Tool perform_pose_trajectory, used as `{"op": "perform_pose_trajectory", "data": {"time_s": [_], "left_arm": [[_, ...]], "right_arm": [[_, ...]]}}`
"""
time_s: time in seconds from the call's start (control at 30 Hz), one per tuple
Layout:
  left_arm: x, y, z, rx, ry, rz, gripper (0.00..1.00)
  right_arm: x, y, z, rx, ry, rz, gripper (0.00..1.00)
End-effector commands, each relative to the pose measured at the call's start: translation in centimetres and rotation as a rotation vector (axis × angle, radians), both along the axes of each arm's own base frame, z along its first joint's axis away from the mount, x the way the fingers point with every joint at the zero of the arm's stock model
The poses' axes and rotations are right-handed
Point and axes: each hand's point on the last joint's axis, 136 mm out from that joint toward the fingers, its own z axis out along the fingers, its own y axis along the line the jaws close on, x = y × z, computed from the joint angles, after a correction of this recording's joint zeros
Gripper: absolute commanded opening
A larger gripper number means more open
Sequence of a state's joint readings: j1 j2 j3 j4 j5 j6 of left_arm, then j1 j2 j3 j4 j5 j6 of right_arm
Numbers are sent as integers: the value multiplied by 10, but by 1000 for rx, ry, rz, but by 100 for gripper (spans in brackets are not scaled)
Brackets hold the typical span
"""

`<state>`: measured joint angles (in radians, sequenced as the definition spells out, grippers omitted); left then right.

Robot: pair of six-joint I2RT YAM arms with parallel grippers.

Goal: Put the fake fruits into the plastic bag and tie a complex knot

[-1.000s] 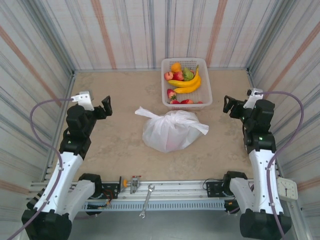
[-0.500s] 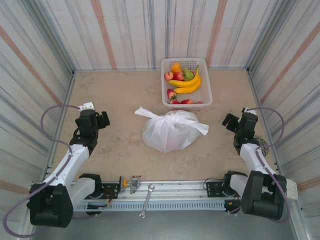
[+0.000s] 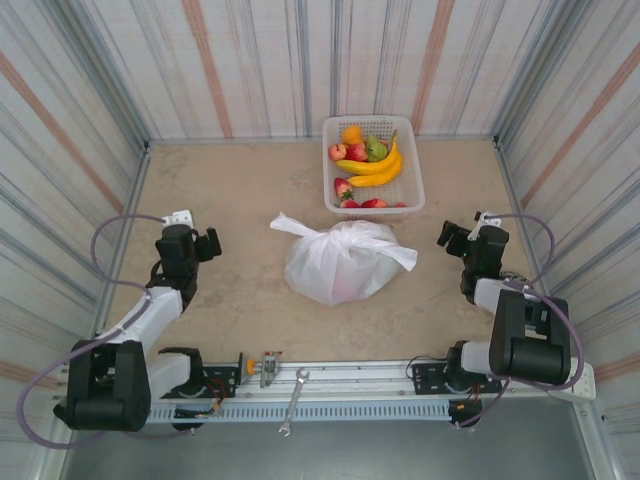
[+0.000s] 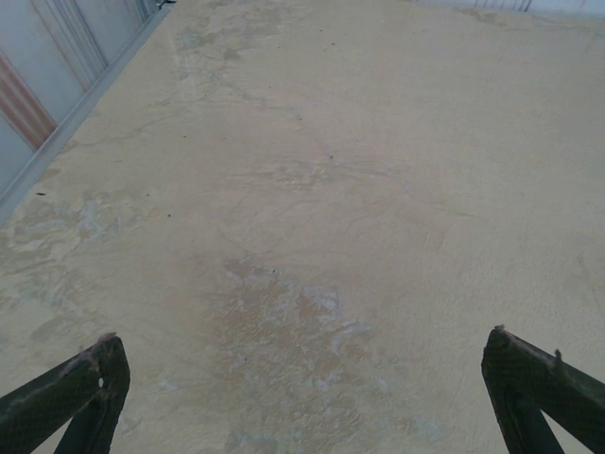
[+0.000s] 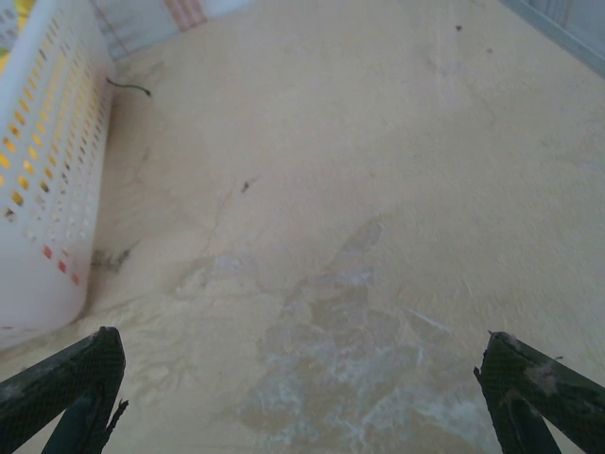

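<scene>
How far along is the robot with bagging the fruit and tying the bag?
Tying looks done: the thin white plastic bag sits bulging, its top twisted into a knot. Nothing is in hand; the left gripper and right gripper are open. Possibly left: glossy plastic fruits lie in the white lattice basket.

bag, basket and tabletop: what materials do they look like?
Plastic bag: thin white film, slightly translucent; it crinkles, and a faint pinkish tint shows through. Basket: rigid white plastic, smooth, with a moulded slot lattice and colours showing through the slots. Table: hard matte beige surface, mottled and scuffed; stone-like or painted board, can't tell.
</scene>
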<state>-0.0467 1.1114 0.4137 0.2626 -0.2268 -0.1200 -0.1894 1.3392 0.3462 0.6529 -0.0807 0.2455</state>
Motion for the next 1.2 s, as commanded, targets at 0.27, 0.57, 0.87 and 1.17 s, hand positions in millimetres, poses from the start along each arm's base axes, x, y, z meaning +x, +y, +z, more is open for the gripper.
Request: {"op": "perform_pose_trajectory", "data": {"time_s": [0.27,0.57,0.87,1.17], "left_arm": [[25,-17,-1,41,-109,-141,99],[42,-30,-18,62,-183,-247,99],[56,-32,-27,55,-109,-266,99],[55,-32,-27,55,-107,-268,99]], "right_arm": [[16,33,-3,-101,-89,151,99],[29,37,-15,-124,-25,164,99],[31,41,-16,-142,-11,172,99],[31,42,-16,-163,-7,164,99]]}}
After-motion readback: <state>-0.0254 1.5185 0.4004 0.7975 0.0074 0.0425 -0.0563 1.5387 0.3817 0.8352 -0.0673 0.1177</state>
